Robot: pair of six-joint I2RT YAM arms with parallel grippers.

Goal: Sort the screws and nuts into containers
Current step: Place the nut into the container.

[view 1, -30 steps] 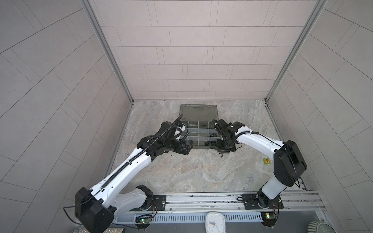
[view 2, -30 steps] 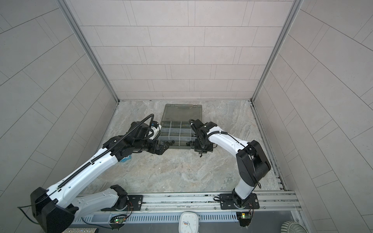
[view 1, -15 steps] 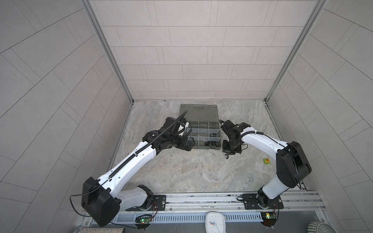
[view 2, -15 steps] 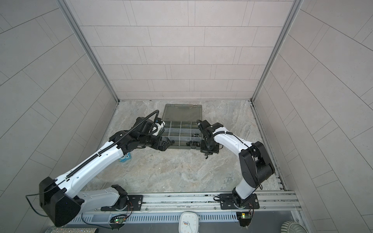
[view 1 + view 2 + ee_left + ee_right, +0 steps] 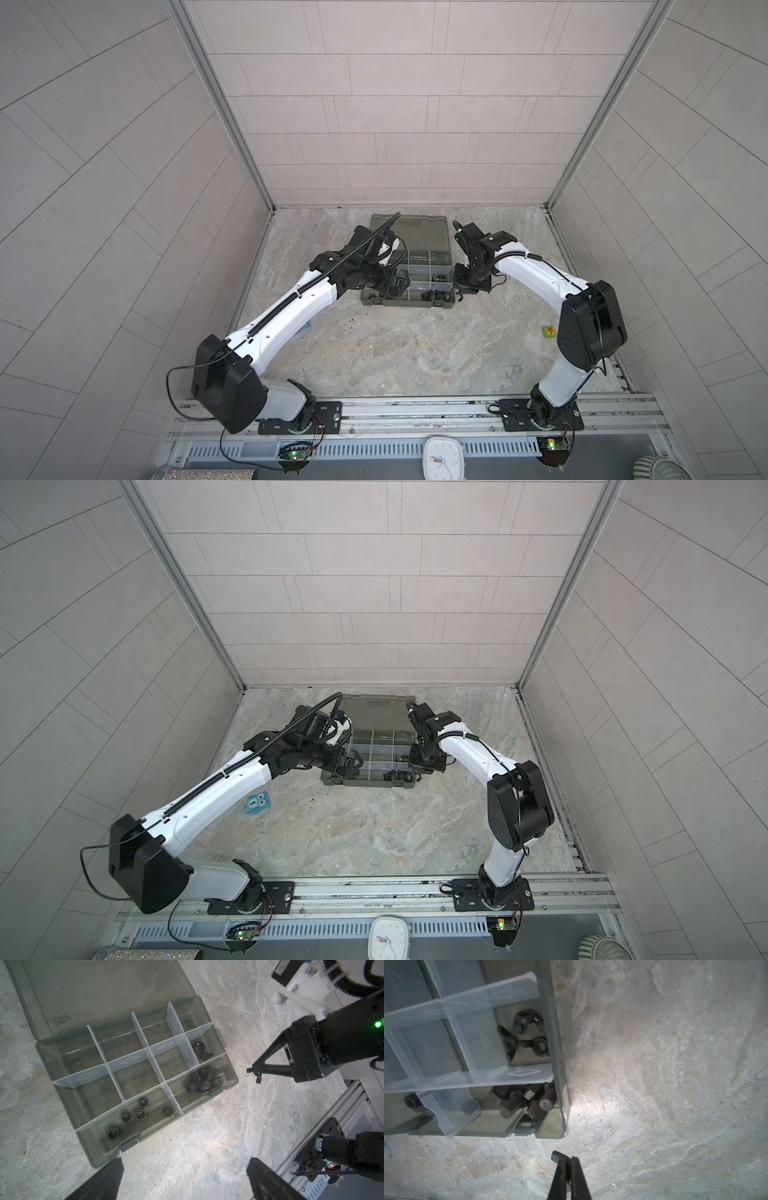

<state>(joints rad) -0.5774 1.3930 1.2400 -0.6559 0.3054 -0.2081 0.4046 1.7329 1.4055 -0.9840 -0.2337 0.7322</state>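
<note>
The olive-grey organiser case [image 5: 419, 304] [image 5: 370, 784] [image 5: 97, 1159] [image 5: 560, 1076] lies open, its containers split by pale dividers. Several screws [image 5: 201, 1081] [image 5: 527, 1103] fill the front right compartment. Hex nuts [image 5: 135, 1114] lie in the compartment beside it, and wing nuts [image 5: 199, 1051] [image 5: 527, 1034] in the one behind. My right gripper [image 5: 460, 296] [image 5: 418, 776] [image 5: 254, 1071] [image 5: 566, 1159] hangs just off the case's front right corner, shut on a small black wing nut [image 5: 556, 1156]. My left gripper [image 5: 395, 284] [image 5: 351, 762] [image 5: 185, 1169] is open and holds nothing, by the case's front left.
A small blue toy [image 5: 257, 804] lies on the marble floor under my left forearm. A green cube [image 5: 548, 331] sits at the right, near the right arm's elbow. Tiled walls close three sides, and a metal rail [image 5: 415, 409] runs along the front.
My left arm has reached a little farther back along the case's left side. The right gripper swung slightly right, then came back beside the case's front right corner, still shut.
</note>
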